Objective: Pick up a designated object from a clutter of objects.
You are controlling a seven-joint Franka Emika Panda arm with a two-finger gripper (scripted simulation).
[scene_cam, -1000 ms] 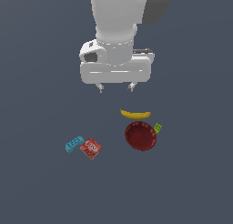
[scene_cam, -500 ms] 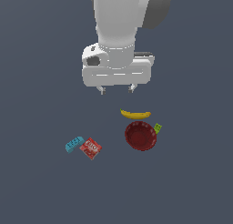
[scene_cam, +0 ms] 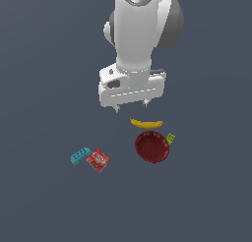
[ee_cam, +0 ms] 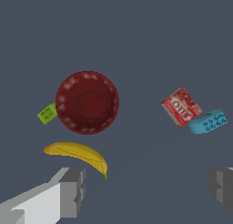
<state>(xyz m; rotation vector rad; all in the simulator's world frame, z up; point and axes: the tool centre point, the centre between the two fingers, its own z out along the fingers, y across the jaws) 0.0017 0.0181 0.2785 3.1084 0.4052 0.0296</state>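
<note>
The white arm hangs over the dark floor with its gripper (scene_cam: pixel 130 107) pointing down, its two short fingers standing well apart with nothing between them. In the wrist view the fingers (ee_cam: pixel 73 191) are spread wide at either side, and the gap between them holds only bare floor. The banana (scene_cam: pixel 146 123) lies flat just below the gripper in the exterior view, a yellow curve with darker tips, untouched. Right beside it, on the nearer side, sits the dark red ribbed bowl (scene_cam: pixel 153 146), upright; whether the two touch I cannot tell. A small green block (scene_cam: pixel 171 137) rests against the bowl's rim toward the exterior view's right. Well apart from these, toward the exterior view's left, a red box (scene_cam: pixel 98 160) with white lettering lies flat, and a blue toy brick (scene_cam: pixel 80 156) sits right up against it on its far-left side.
</note>
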